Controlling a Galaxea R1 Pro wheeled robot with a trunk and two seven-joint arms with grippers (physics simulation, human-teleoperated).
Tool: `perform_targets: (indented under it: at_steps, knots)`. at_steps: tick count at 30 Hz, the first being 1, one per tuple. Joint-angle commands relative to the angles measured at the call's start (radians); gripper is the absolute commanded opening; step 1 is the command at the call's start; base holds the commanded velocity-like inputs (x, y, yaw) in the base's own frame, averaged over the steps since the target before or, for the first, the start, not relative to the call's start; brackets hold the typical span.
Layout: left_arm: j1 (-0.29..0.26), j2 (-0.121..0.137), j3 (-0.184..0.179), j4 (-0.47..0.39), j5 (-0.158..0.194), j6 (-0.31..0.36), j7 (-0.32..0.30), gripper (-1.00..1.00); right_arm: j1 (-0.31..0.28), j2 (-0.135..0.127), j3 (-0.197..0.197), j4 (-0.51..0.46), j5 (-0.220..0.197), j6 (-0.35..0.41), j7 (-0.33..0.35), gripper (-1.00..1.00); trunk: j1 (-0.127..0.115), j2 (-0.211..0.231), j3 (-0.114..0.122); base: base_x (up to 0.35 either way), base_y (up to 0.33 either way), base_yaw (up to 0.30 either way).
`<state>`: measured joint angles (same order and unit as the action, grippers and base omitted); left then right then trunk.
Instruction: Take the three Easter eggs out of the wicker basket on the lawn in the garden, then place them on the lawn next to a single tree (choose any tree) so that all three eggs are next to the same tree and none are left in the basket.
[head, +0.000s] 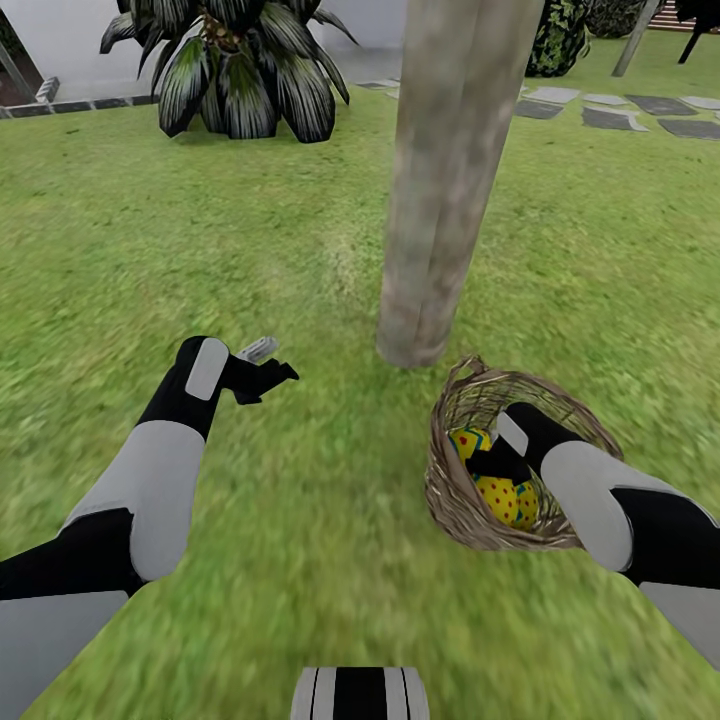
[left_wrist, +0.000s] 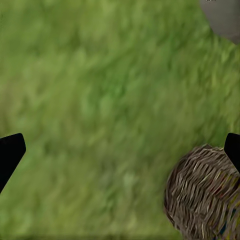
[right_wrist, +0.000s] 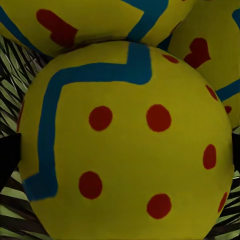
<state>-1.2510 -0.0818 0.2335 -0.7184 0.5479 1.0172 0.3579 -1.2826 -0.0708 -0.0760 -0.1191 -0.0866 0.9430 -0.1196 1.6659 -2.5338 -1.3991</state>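
While the tree (head: 440, 190) stands just beside the wicker basket (head: 455, 500) on the lawn (head: 300, 560), three eggs sit inside. Right gripper (head: 497, 462) straddles one egg (right_wrist: 127, 145), fingers spread, not clenched; left gripper (head: 268, 368) open, empty. Egg prob. light, hard, slick: grip at widest part.

The right claw (head: 487, 462) sits sunk in the basket (head: 455, 500), its fingers covered by its own wrist; beneath it the eggs (head: 497, 495) are partly hidden, their count unclear. The trunk (head: 455, 170) beyond is cut off above
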Motion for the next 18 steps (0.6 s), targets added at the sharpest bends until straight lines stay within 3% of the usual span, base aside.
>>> perform_targets:
  at_steps: [1, 2, 18]
  knots:
    - [-0.001, -0.001, 0.004, -0.001, 0.01, 0.003, 0.01, 1.0, 0.0, -0.001, -0.004, -0.002, -0.004, 0.003, -0.011, 1.0, 0.0, 0.0, -0.001, 0.0, 0.0, 0.0]
    - [0.0, -0.001, 0.004, -0.001, 0.01, 0.003, 0.01, 1.0, 0.0, -0.001, -0.004, -0.002, -0.004, 0.003, -0.011, -1.0, 0.0, 0.0, -0.001, 0.0, 0.0, 0.0]
    - [0.0, -0.004, 0.004, -0.003, 0.011, 0.003, 0.011, 1.0, 0.002, 0.0, -0.004, -0.003, -0.002, 0.009, -0.012, -1.0, 0.0, 0.0, -0.001, 0.0, 0.0, 0.0]
